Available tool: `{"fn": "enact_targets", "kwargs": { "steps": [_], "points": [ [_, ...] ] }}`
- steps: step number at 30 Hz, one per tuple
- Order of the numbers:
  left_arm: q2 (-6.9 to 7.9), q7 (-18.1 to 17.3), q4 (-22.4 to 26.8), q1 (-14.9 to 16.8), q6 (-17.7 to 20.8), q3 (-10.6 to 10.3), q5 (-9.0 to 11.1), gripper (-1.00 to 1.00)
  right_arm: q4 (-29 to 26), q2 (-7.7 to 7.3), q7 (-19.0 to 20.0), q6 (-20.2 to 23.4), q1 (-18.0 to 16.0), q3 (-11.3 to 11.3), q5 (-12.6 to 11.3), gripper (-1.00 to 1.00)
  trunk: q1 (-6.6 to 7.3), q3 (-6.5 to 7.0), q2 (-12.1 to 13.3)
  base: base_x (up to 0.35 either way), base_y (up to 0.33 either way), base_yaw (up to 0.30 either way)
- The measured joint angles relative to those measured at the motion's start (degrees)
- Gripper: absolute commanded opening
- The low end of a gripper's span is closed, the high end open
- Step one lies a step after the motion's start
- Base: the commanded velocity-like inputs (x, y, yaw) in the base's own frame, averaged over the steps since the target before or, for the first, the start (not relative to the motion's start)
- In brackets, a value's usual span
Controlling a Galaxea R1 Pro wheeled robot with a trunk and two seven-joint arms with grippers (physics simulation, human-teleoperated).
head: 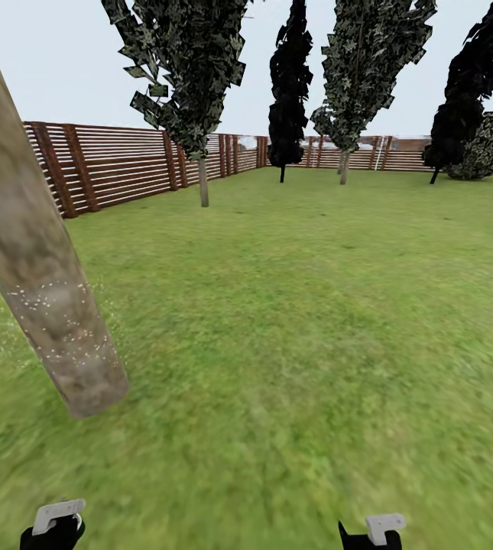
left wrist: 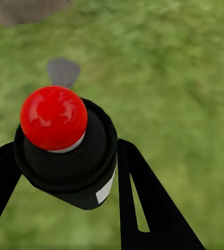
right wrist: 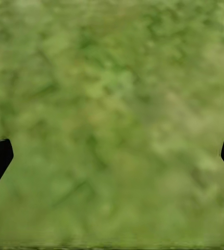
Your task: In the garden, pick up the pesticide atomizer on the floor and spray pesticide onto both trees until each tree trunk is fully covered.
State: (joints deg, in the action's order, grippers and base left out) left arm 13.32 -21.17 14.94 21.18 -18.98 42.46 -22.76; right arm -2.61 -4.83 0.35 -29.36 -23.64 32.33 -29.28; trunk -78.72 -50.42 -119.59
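Note:
The pesticide atomizer (left wrist: 53, 117) is a black can with a round red top and a white label. It sits between the two black fingers of my left gripper (left wrist: 62, 161), which is shut on it above the grass. A thick, pale, mottled tree trunk (head: 40, 290) rises close at the left. White pesticide specks (head: 59, 305) dot its lower part. Another tree with a grey-green crown (head: 189, 76) stands by the left fence, with a similar one (head: 364, 61) further back. My right gripper (right wrist: 112, 156) is open over bare grass, holding nothing.
A brown slat fence (head: 116, 164) runs along the left and back of the lawn. Two slim black-leaved trees (head: 288, 84) (head: 468, 84) and a round bush (head: 491, 145) stand near the back fence. Open grass (head: 315, 305) stretches ahead and to the right.

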Motion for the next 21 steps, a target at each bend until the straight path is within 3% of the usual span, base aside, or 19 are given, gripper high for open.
{"fn": "enact_targets", "kwargs": {
  "steps": [7,21],
  "points": [
    [-0.2,0.0,-0.1,0.0,0.0,0.0,-0.1,-1.0,0.9,0.0,0.0,0.0,0.4,0.0,0.0,1.0,1.54,1.26,2.8,0.0,0.0,0.0],
    [-0.4,0.0,0.3,0.0,0.0,0.0,0.0,-1.0,0.9,0.0,0.0,0.0,0.4,0.0,0.0,1.0,1.54,1.26,2.8,0.0,0.0,0.0]
  ]
}}
